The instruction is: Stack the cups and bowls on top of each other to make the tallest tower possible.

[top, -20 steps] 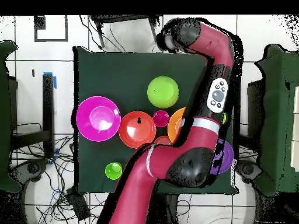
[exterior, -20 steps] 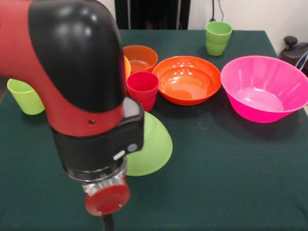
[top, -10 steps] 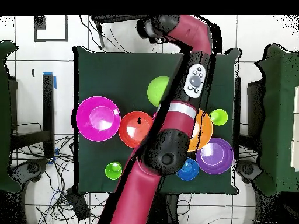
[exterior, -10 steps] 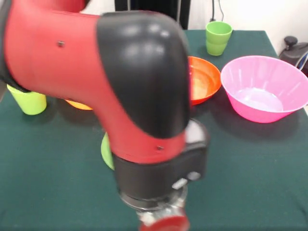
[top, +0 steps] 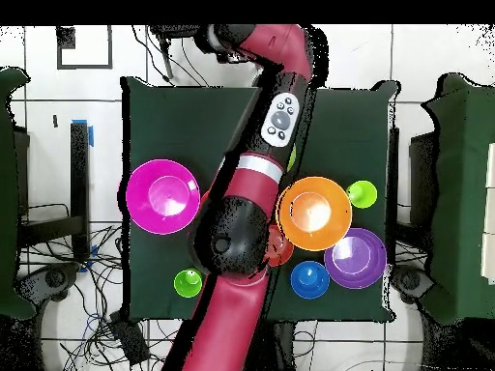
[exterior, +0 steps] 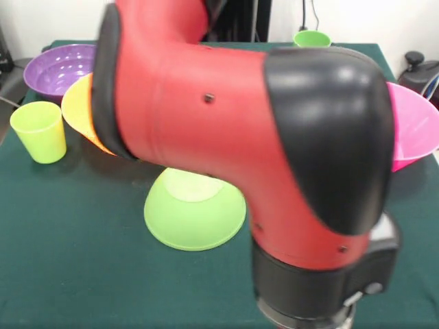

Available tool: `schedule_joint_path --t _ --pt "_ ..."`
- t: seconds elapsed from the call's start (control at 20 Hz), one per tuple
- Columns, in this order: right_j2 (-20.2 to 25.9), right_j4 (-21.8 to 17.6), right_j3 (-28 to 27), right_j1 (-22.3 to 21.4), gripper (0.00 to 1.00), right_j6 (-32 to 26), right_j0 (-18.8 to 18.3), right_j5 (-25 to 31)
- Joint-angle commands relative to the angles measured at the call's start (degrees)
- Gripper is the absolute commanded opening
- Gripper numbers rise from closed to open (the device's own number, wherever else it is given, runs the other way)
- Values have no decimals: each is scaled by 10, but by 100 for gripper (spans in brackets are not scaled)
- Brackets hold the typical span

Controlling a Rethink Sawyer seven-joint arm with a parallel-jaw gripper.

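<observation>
Bowls and cups lie scattered on the dark green tabletop [exterior: 75,274], nothing stacked. The lime green bowl [exterior: 195,209] sits rim-down near the middle of the front view, its glossy dome up, with bare cloth before it and to its left. Behind it, the large yellow-orange bowl [exterior: 84,111] stands upright beside the purple bowl [exterior: 58,68], and a light green cup [exterior: 39,131] stands upright near the tabletop's left edge. The large pink bowl [exterior: 414,133] shows only as a slice at the right, close to that edge. A second green cup [exterior: 312,38] peeks out at the far edge.

From overhead, the pink bowl [top: 162,196] stands well apart from the yellow-orange one [top: 314,207]; the small blue bowl [top: 309,279] sits just beside the purple bowl [top: 356,258], near the edge at the robot's base. A dark orange bowl [top: 278,246] is partly hidden by the arm [top: 242,213], which crosses the whole tabletop.

The tool itself is out of sight in both views, so whether it is apart or together cannot be told.
</observation>
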Motion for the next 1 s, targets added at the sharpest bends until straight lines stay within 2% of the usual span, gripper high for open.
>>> schedule_joint_path --t 0.05,0.2,0.4,0.65,1.0 --pt "-154 77 24 -6 100 142 -2 39" --pt "-156 82 27 -5 100 134 -1 50" --pt "-135 66 33 -6 100 124 7 74" --pt "-74 27 47 -19 100 120 24 111" --pt "-14 5 68 -39 100 134 59 157"
